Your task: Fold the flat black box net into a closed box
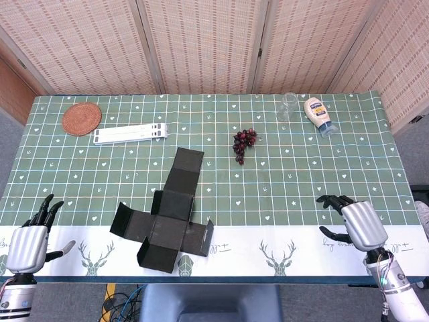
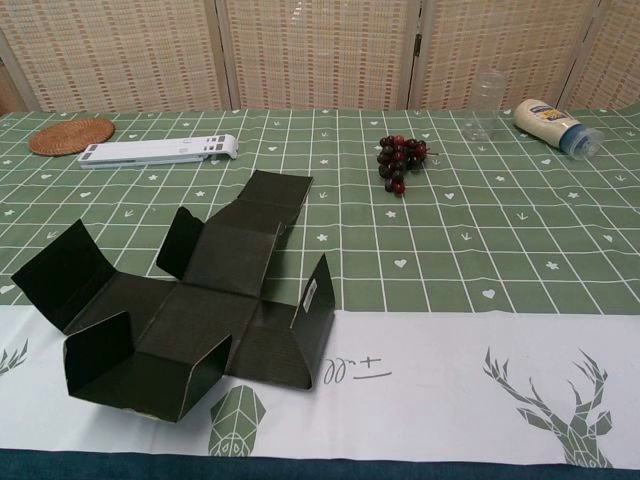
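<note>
The black box net (image 1: 167, 215) lies spread on the table (image 1: 322, 174) near the middle of its front edge, straddling the line where the green checked cloth meets the white deer-printed border. It is not quite flat: in the chest view several flaps (image 2: 318, 300) stand partly raised along their creases, while the long arm of the cross reaches back toward the far edge.

The left hand (image 1: 30, 238) hovers over the front left corner, palm down, fingers spread and holding nothing. The right hand (image 1: 355, 220) hovers near the front right corner, fingers likewise parted and empty. Both are well apart from the net (neither shows in the chest view).

Along the far edge sit a round woven coaster (image 1: 82, 118) at the left corner, a white flat stand (image 1: 131, 134) beside it, then a clear glass (image 1: 288, 106) and a tipped-over squeeze bottle (image 1: 319, 115) toward the right. A bunch of dark grapes (image 1: 243, 143) lies near the table's middle.
</note>
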